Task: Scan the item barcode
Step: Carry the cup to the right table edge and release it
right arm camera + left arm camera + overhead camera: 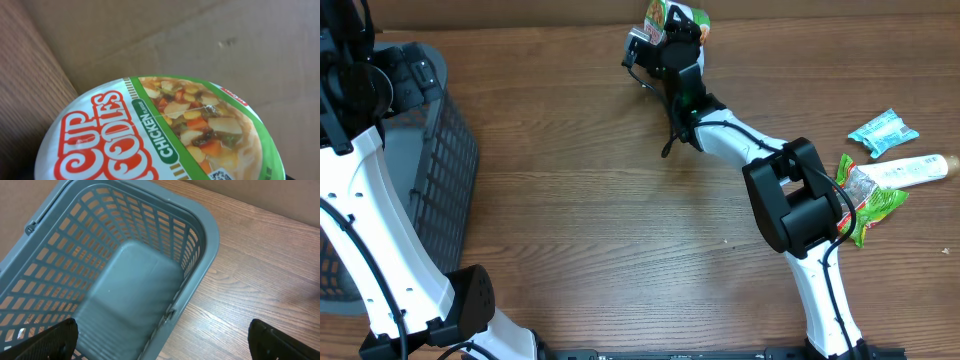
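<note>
Cup Noodles cup (658, 14) is held above the far edge of the table (570, 200), hard against a cardboard wall (225, 40), its chicken-flavour lid filling the lower part of the right wrist view. Well off to the right lie a teal packet (883, 132), a white tube (915, 170) and a green snack bag (873, 203), the bag partly hidden under the right arm's elbow. The right fingers (678, 35) cover the middle of the cup from the side and pinch it in a wide grip. The left fingers (47, 341) are spread fully apart above the grey basket (205, 230) at the table's left side; only its bare floor shows inside
</note>
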`<act>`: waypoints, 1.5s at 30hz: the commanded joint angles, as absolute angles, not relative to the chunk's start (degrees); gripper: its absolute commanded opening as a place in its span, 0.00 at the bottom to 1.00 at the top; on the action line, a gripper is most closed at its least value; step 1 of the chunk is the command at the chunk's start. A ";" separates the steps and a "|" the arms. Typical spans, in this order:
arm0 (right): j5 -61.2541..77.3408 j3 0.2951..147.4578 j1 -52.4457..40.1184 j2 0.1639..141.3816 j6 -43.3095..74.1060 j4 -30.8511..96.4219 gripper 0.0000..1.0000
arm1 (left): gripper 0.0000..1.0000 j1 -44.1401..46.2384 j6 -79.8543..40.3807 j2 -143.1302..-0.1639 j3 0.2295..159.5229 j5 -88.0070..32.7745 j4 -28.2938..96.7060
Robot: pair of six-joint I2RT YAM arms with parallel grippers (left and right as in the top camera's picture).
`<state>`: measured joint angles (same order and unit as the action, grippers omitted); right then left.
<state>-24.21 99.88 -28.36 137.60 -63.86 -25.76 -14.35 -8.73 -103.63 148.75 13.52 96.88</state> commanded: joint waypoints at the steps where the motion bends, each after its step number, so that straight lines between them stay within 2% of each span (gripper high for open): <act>1: -33.45 100.84 -28.93 127.98 -49.08 -24.67 0.65 | 1.00 -14.22 -7.90 -103.77 148.88 13.47 96.79; 4: -37.06 100.84 -28.93 122.28 -39.35 -16.64 0.69 | 0.99 -14.24 -7.90 -103.77 148.88 13.47 96.79; 7: -36.53 100.84 -27.68 113.62 -18.63 3.20 0.70 | 1.00 -14.24 -7.90 -103.77 148.88 13.47 96.79; 8: -31.55 100.84 -25.65 109.73 -9.47 13.80 0.70 | 1.00 -14.22 -7.90 -103.77 148.88 13.47 96.79; 12: -16.43 100.84 -17.30 104.09 10.11 34.39 0.67 | 1.00 -14.24 -7.90 -103.77 148.88 13.47 96.79; 15: -4.47 100.36 -8.97 104.29 14.22 43.66 0.60 | 1.00 -14.24 -7.90 -103.77 148.88 13.47 96.79; 20: -0.27 96.33 0.14 105.25 14.46 43.92 0.57 | 1.00 -14.24 -7.90 -103.77 148.88 13.47 96.79; 26: -0.40 88.27 7.60 107.18 12.80 35.29 0.60 | 0.99 -14.24 -7.90 -103.77 148.88 13.50 96.79; 34: -7.03 79.92 8.43 107.72 12.40 29.43 0.66 | 1.00 -14.24 -7.90 -103.77 148.88 13.47 96.79; 40: -9.87 74.61 8.49 107.72 14.81 25.32 0.66 | 1.00 -14.24 -7.90 -103.77 148.88 13.47 96.79; 43: -9.87 72.51 8.49 107.72 14.59 21.26 0.73 | 1.00 -14.24 -7.90 -103.77 148.88 13.47 96.79; 45: -9.85 72.27 8.49 107.72 14.66 21.28 0.82 | 1.00 -14.24 -7.90 -103.77 148.88 13.47 96.79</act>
<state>-8.49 73.17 8.49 107.85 13.89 22.00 -14.35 -8.73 -103.63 148.75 13.52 96.86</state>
